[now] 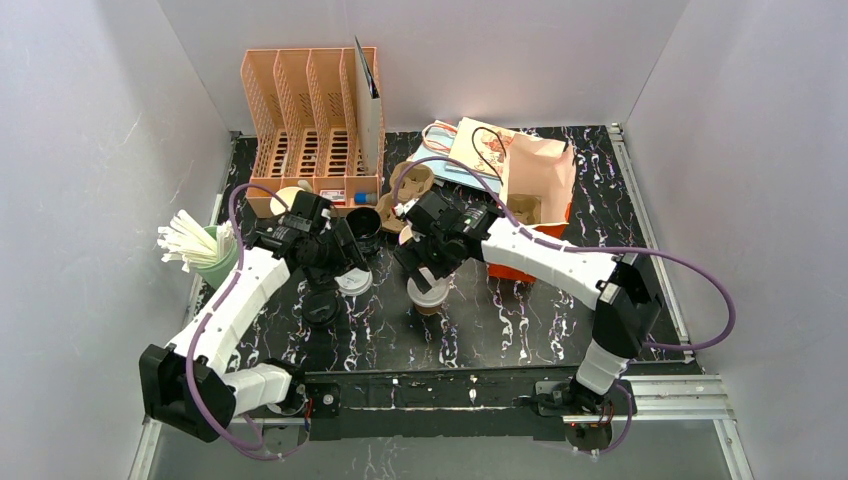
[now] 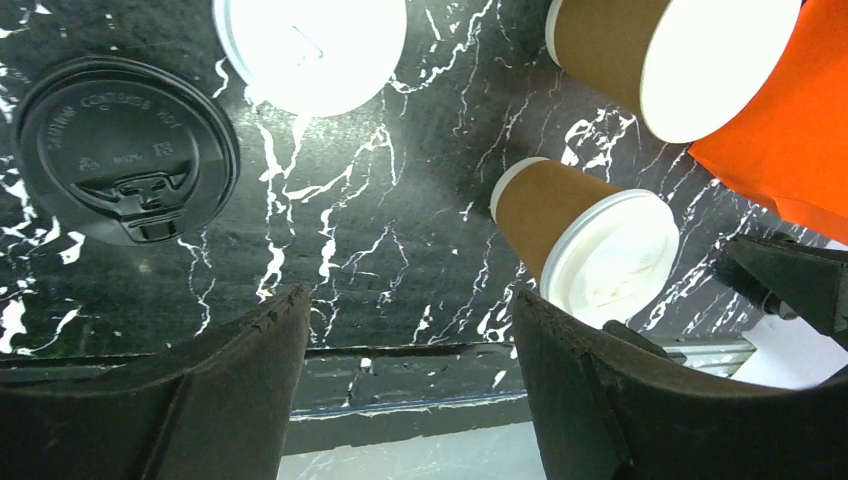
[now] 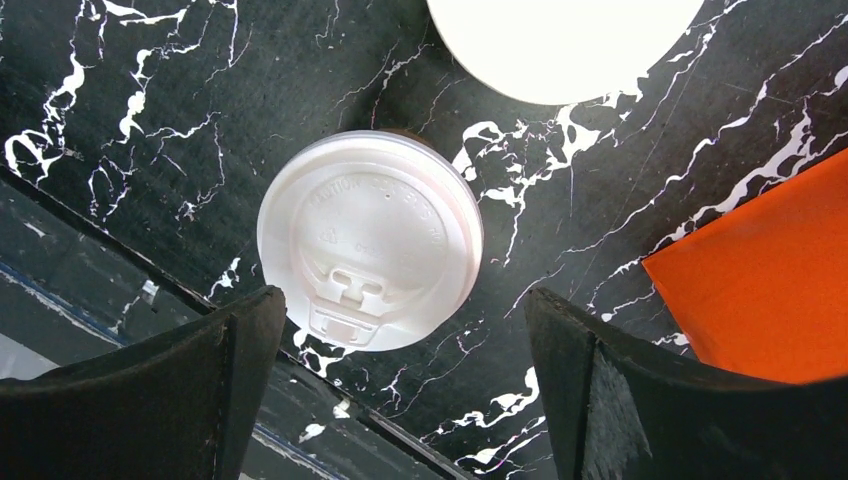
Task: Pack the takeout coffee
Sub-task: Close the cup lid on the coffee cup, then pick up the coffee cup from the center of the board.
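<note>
The takeout coffee, a brown kraft cup (image 1: 428, 297) with a white lid on it, stands upright at the table's middle. It shows in the left wrist view (image 2: 598, 250) and from above in the right wrist view (image 3: 370, 240). A second brown cup, open and white inside (image 2: 690, 60), stands just behind it (image 3: 565, 45). My right gripper (image 1: 428, 262) hovers just above the lidded cup, open and empty (image 3: 405, 320). My left gripper (image 1: 340, 255) is open and empty (image 2: 410, 330), above the table to the left of the cup.
A loose black lid (image 2: 125, 165) and a loose white lid (image 2: 310, 45) lie under the left arm. A black cup (image 1: 365, 228) stands behind them. A pink-and-orange paper bag (image 1: 535, 190) stands at the right. A peach organizer (image 1: 310, 130) is at the back and a green cup of straws (image 1: 205, 250) at the left.
</note>
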You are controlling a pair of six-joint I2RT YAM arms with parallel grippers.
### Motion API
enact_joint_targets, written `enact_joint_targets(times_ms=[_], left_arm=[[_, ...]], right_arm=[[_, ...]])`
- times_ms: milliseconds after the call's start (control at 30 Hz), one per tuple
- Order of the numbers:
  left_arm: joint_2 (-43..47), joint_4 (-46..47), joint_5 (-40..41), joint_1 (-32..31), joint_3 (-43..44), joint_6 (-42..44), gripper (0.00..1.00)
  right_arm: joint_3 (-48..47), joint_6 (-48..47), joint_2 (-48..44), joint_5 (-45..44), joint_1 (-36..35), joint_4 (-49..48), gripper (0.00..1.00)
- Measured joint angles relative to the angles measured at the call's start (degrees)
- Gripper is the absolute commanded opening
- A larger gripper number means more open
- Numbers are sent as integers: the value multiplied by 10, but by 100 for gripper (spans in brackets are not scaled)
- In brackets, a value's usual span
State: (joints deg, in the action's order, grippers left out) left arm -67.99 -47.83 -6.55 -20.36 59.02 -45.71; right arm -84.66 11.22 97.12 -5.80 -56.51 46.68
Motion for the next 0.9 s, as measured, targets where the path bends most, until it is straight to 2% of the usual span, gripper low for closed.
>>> enact_joint_targets(times_ms=[233,900], left_arm=[[25,-23,36,0,1,1,76],[30,-37,57,0,4,8,81]], right_arm=[[-1,5,14,18,2,12,98],[-28,6,50,41,1,25,98]])
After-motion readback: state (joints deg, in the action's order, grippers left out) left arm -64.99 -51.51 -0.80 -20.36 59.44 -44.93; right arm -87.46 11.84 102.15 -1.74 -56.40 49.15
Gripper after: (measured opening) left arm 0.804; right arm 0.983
